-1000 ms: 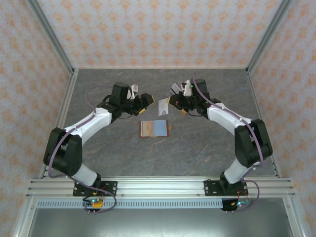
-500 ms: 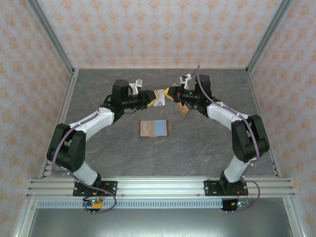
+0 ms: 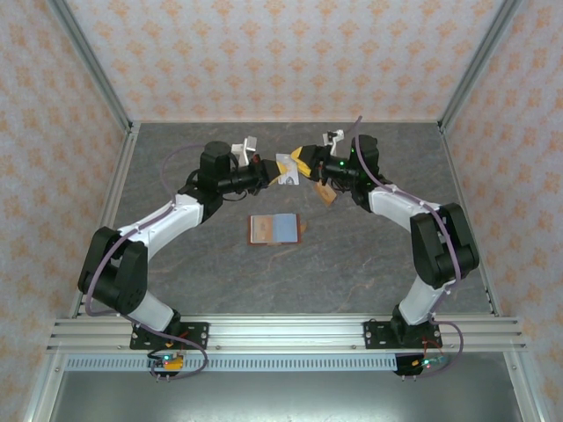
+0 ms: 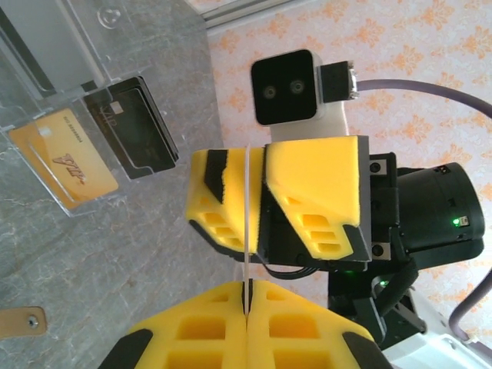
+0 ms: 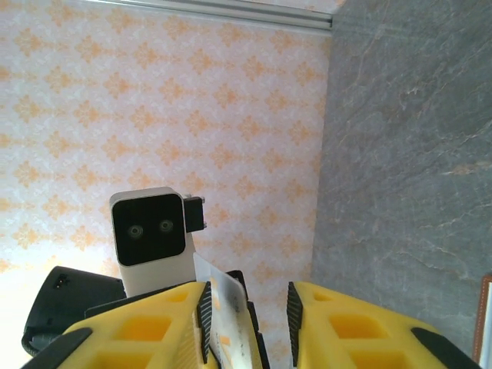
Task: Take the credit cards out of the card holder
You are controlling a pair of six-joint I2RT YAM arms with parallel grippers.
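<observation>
The left gripper (image 4: 247, 288) has closed on the credit card (image 4: 247, 231), upper centre of the top view, and the right gripper (image 5: 247, 319) has slackened, jaws slightly apart around it. The card holder (image 3: 276, 229) lies open mid-frame. The card seems light, stiff and slick, so pinch its flat faces.

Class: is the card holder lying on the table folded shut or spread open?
Spread open: the card holder lies flat, its grey-blue inside facing up within its brown rim.
</observation>
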